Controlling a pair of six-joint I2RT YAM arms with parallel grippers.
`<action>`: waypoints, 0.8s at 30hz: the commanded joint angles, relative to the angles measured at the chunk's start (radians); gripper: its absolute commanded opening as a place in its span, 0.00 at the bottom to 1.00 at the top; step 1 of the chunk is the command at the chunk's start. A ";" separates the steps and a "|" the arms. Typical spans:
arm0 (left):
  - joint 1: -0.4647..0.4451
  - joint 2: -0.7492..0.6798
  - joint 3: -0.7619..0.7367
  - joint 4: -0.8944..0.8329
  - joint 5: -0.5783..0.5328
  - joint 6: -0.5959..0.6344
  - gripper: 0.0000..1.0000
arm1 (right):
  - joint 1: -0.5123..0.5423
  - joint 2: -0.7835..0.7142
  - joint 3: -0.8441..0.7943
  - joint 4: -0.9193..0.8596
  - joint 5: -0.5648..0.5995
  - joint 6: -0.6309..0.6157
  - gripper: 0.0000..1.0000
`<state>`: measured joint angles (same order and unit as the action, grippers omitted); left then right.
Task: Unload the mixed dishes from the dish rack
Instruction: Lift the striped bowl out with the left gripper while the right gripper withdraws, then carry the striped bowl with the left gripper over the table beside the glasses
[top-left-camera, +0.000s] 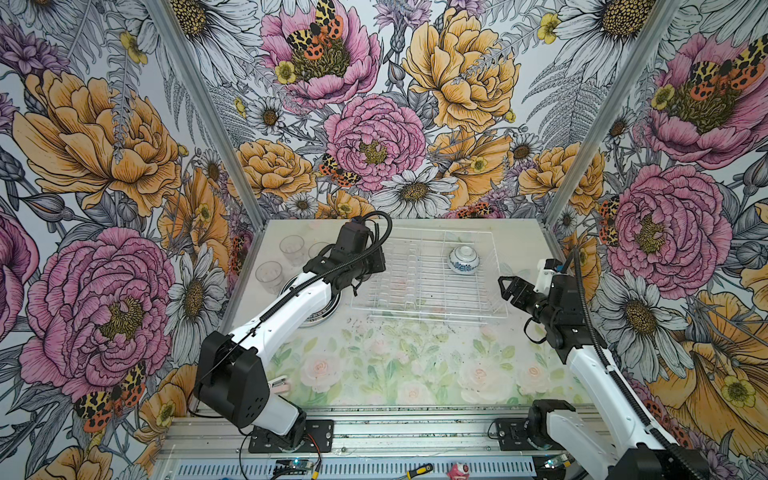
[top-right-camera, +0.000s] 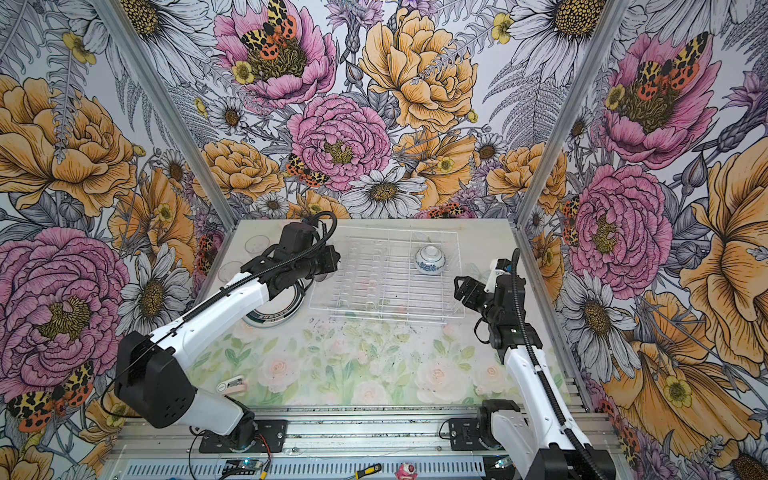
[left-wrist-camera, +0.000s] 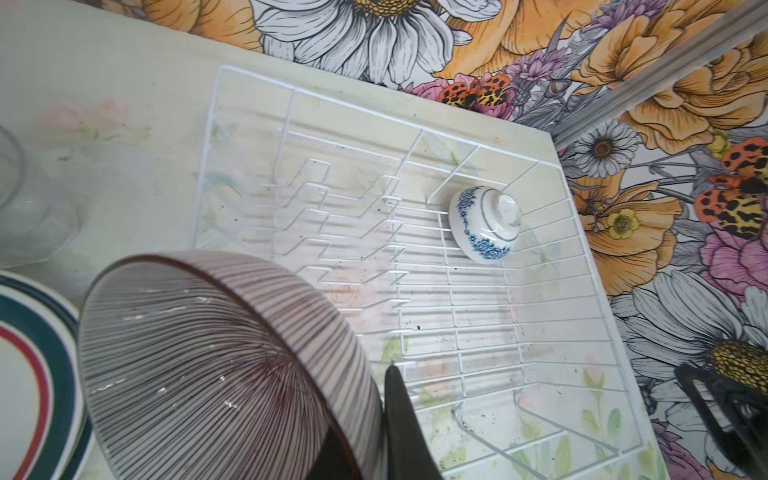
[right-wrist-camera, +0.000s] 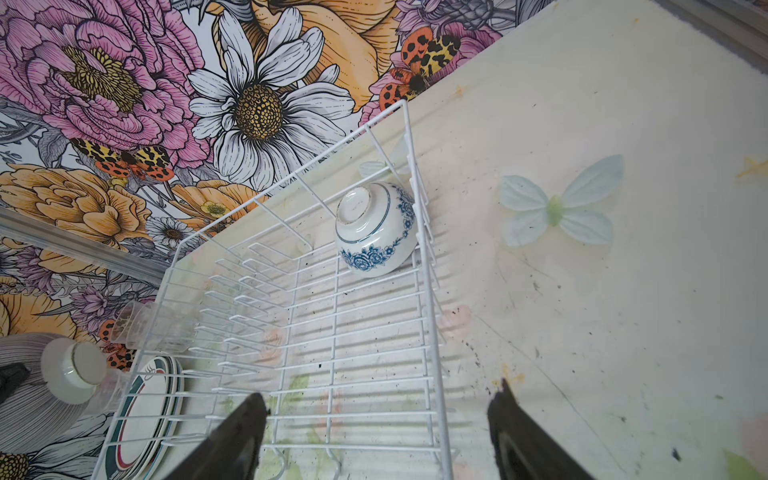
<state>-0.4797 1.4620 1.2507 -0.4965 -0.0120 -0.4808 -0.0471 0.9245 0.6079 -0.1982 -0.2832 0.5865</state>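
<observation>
Thin white coated wire throughout the dish rack: rectangular, low sides, zigzag upright plate slots in the left part, plain parallel bars in the right. Set at the far middle of the desk, a pale, scuffed surface printed with faint roses.

Inside the rack, far right compartment: blue-patterned bowl, glazed white, round, upside down, foot ring uppermost, slightly tilted, close against the right side wall.

Off the desk, just left of the rack's left edge: striped bowl, round, fine dark radial lines on pale glaze, tipped on edge above the plates. Pinched shut on its rim: left fingers.

Plates stacked flat, white with green and red rim rings, just beside the rack's near left corner. Beyond them, at far left: clear smooth tumblers.

Broad bare strip of desk between the rack's near edge and the arm bases; narrower strip along the rack's right wall.

Left arm stretched diagonally from the near left base, forearm low over the plates. Right arm raised, elbow bent, wrist angled toward the rack's right side. Right fingers spread wide, holding nothing, just beside the rack's right wall.
</observation>
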 joint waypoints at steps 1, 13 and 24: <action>0.039 -0.085 -0.030 0.008 -0.064 0.038 0.00 | 0.001 -0.015 -0.013 0.004 0.000 -0.005 0.85; 0.118 -0.088 -0.112 0.008 -0.124 0.064 0.00 | 0.003 -0.014 -0.047 0.004 -0.011 -0.001 0.85; 0.137 0.066 -0.051 0.007 -0.190 0.108 0.00 | 0.002 -0.034 -0.098 0.003 -0.056 -0.008 0.85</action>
<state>-0.3527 1.5146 1.1423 -0.5285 -0.1421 -0.4107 -0.0471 0.9115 0.5217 -0.1993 -0.3180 0.5861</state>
